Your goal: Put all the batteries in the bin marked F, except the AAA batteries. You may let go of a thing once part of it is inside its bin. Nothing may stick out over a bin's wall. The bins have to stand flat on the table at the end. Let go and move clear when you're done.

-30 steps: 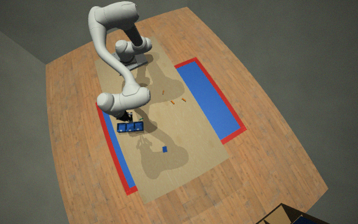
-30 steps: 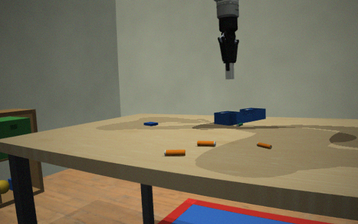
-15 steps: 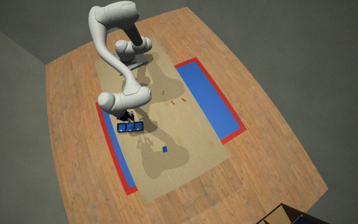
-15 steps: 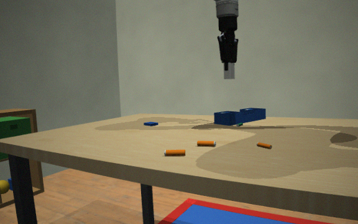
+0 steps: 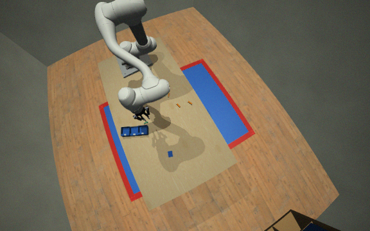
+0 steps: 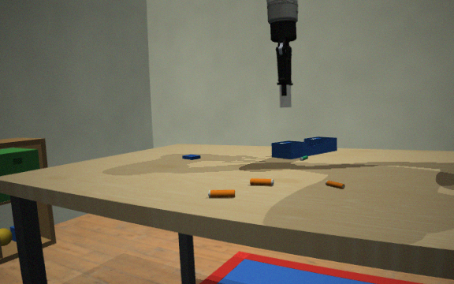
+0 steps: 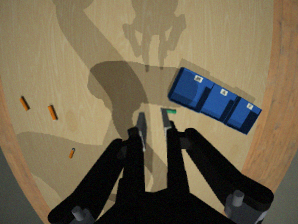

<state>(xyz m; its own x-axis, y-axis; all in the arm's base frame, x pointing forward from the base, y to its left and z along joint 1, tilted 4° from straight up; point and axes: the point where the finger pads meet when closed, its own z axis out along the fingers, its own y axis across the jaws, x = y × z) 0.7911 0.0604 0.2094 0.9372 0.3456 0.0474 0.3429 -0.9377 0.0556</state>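
The hand (image 6: 284, 96) hangs high over the counter (image 6: 132, 185), its fingers narrowly parted and gripping nothing. Below it a row of three joined blue bins (image 6: 303, 147) stands flat near the far edge, with a small green battery (image 6: 303, 158) lying on the counter just beside the bins' wall — outside them. Three orange batteries (image 6: 221, 193) lie scattered well apart from the bins, and a flat blue block (image 6: 191, 157) lies off on its own.
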